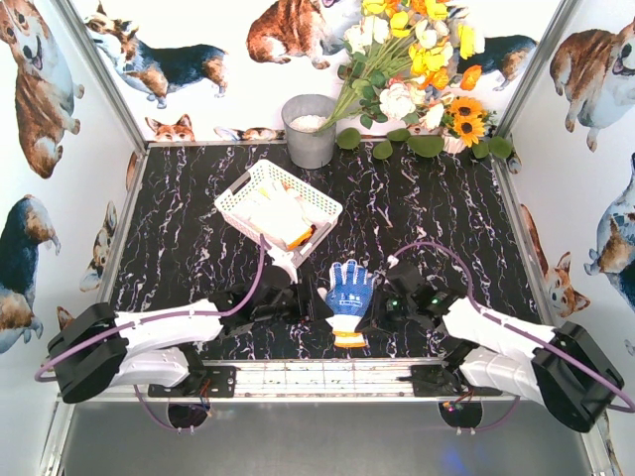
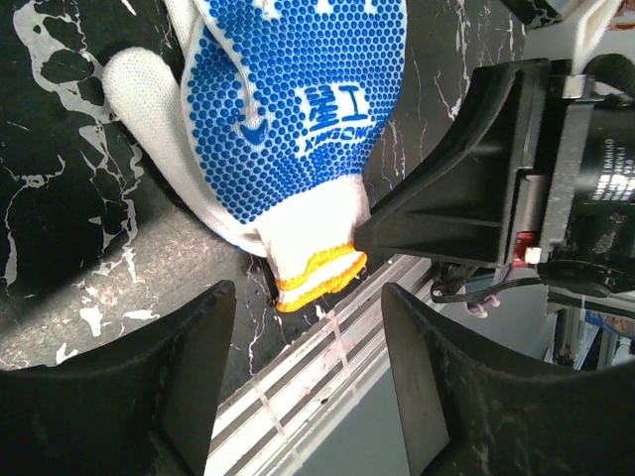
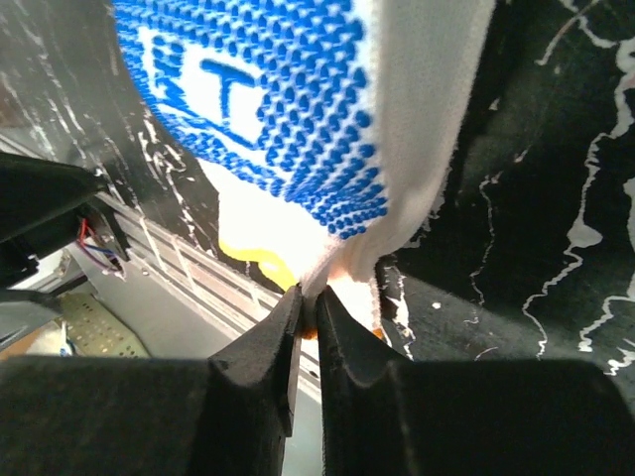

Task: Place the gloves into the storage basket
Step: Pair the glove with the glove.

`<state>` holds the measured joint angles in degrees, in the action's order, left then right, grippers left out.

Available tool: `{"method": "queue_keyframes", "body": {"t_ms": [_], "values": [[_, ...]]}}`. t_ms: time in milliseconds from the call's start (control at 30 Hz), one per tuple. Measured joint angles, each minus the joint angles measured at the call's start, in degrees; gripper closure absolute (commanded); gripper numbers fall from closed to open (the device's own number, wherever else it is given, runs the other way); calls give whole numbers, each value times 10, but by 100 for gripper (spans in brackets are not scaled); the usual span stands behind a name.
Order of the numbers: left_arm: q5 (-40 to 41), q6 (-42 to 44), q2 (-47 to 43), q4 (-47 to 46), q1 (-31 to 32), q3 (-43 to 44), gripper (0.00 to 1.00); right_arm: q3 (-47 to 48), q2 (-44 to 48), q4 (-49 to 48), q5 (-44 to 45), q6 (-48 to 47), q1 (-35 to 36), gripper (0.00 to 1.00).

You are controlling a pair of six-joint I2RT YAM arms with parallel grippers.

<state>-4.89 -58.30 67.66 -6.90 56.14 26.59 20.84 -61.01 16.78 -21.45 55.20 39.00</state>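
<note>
A white knit glove point(image 1: 349, 295) with a blue-dotted palm and orange-yellow cuff lies palm up on the dark marble table, between my two grippers. My right gripper point(image 3: 308, 297) is shut on the glove's point(image 3: 298, 119) white edge, close to the cuff. My left gripper point(image 2: 308, 302) stands open just short of the cuff point(image 2: 317, 270), with nothing between its fingers. Farther back and to the left sits the white lattice storage basket point(image 1: 231, 200), holding pale gloves point(image 1: 281, 216) with a bit of orange trim. In the top view the left gripper point(image 1: 310, 303) and the right gripper point(image 1: 374, 317) flank the cuff.
A grey metal bucket point(image 1: 310, 130) stands at the back centre, next to a bunch of yellow and white flowers point(image 1: 417, 59). The table's near metal rail point(image 1: 327, 375) runs just in front of the glove's cuff. Corgi-print walls close in the sides and back.
</note>
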Motion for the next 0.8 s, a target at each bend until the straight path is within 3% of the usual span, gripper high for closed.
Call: {"method": "queue_keyframes", "body": {"t_ms": [200, 800], "values": [[-9, -13, 22, -27, 6, -4, 47, 0, 53, 0, 1, 21, 0, 100], [-53, -71, 87, -170, 12, -51, 41, 0, 111, -4, 12, 73, 0, 100]]}}
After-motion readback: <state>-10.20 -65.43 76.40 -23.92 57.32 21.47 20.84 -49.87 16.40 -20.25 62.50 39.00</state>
